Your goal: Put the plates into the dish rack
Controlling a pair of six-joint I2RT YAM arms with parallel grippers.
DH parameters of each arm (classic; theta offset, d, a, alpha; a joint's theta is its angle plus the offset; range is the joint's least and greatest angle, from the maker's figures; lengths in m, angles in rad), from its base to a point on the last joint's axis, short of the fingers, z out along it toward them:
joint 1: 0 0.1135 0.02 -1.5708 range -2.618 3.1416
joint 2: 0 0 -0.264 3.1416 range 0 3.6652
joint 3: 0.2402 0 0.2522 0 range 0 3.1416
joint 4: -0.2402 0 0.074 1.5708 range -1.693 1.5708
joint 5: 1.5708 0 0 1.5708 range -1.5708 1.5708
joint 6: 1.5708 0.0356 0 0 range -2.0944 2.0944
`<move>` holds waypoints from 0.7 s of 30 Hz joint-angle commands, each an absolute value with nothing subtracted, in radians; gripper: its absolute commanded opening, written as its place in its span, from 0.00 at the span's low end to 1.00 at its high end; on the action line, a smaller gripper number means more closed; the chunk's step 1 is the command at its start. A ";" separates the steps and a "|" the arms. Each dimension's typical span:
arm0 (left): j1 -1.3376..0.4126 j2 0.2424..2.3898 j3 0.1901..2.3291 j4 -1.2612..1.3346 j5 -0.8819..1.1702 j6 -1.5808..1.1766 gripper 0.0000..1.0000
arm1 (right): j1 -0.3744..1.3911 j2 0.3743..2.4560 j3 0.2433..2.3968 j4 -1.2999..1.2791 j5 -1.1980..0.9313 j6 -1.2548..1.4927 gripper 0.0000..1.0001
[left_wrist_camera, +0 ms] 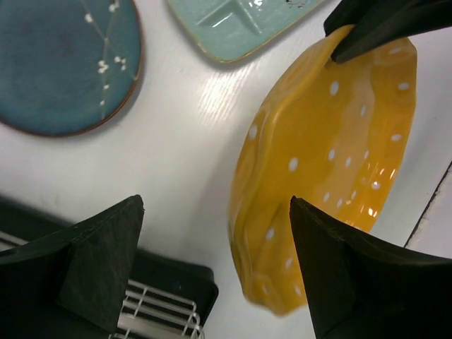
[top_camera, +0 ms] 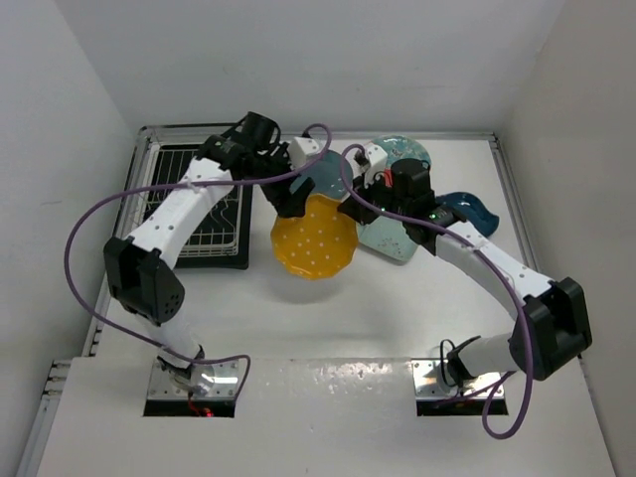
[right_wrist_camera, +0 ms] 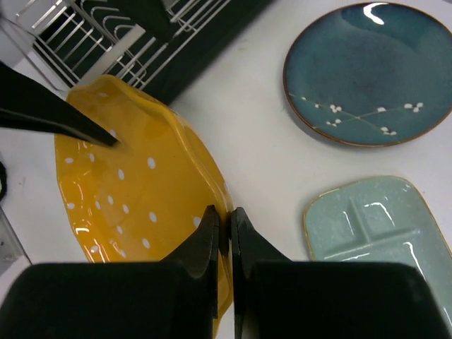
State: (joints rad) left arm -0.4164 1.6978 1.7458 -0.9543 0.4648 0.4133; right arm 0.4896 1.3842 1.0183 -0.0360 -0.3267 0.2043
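The yellow-orange dotted plate [top_camera: 313,246] is tilted beside the dish rack [top_camera: 194,214]. My right gripper [right_wrist_camera: 222,220] is shut on its right rim, and the same grip shows at the top right of the left wrist view, on the plate [left_wrist_camera: 325,169]. My left gripper [left_wrist_camera: 215,272] is open and straddles the plate's opposite edge, one finger over the plate [right_wrist_camera: 134,191] and the other toward the rack [left_wrist_camera: 159,305]. The dark teal round plate [right_wrist_camera: 367,70] and the pale green plate [right_wrist_camera: 381,226] lie flat on the table.
A dark blue wavy-edged plate [top_camera: 467,209] lies at the right behind my right arm, and another teal plate [top_camera: 402,149] at the back. The rack's black tray [right_wrist_camera: 212,46] borders the yellow plate. White walls enclose the table on three sides.
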 commanded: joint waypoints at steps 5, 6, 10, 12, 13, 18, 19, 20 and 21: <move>-0.425 1.764 1.798 -0.903 0.554 0.422 0.57 | 0.436 1.342 1.094 0.198 -0.448 0.294 0.00; -0.425 1.778 1.810 -0.914 0.567 0.431 0.39 | 0.431 1.348 1.088 0.207 -0.448 0.301 0.00; -0.404 1.799 1.832 -0.945 0.568 0.420 0.00 | 0.417 1.374 1.085 0.264 -0.456 0.327 0.00; -0.388 1.799 1.854 -0.957 0.577 0.400 0.00 | 0.419 1.399 1.086 0.282 -0.466 0.337 0.00; -0.374 1.799 1.871 -0.957 0.577 0.391 0.00 | 0.417 1.408 1.086 0.297 -0.463 0.347 0.00; -0.353 1.799 1.960 -0.933 0.482 0.289 0.00 | 0.416 1.457 1.100 0.327 -0.374 0.356 0.57; -0.342 1.799 1.998 -0.922 0.429 0.270 0.00 | 0.416 1.462 1.118 0.321 -0.333 0.354 0.73; -0.333 1.799 2.022 -0.922 0.401 0.255 0.00 | 0.413 1.485 1.141 0.277 -0.283 0.360 0.85; -0.324 1.799 2.048 -0.922 0.370 0.220 0.00 | 0.408 1.492 1.155 0.259 -0.217 0.370 0.95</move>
State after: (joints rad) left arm -0.3641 1.8229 1.9305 -0.9997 0.4389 0.3290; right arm 0.4187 1.4834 1.0641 0.1848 -0.3435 0.3271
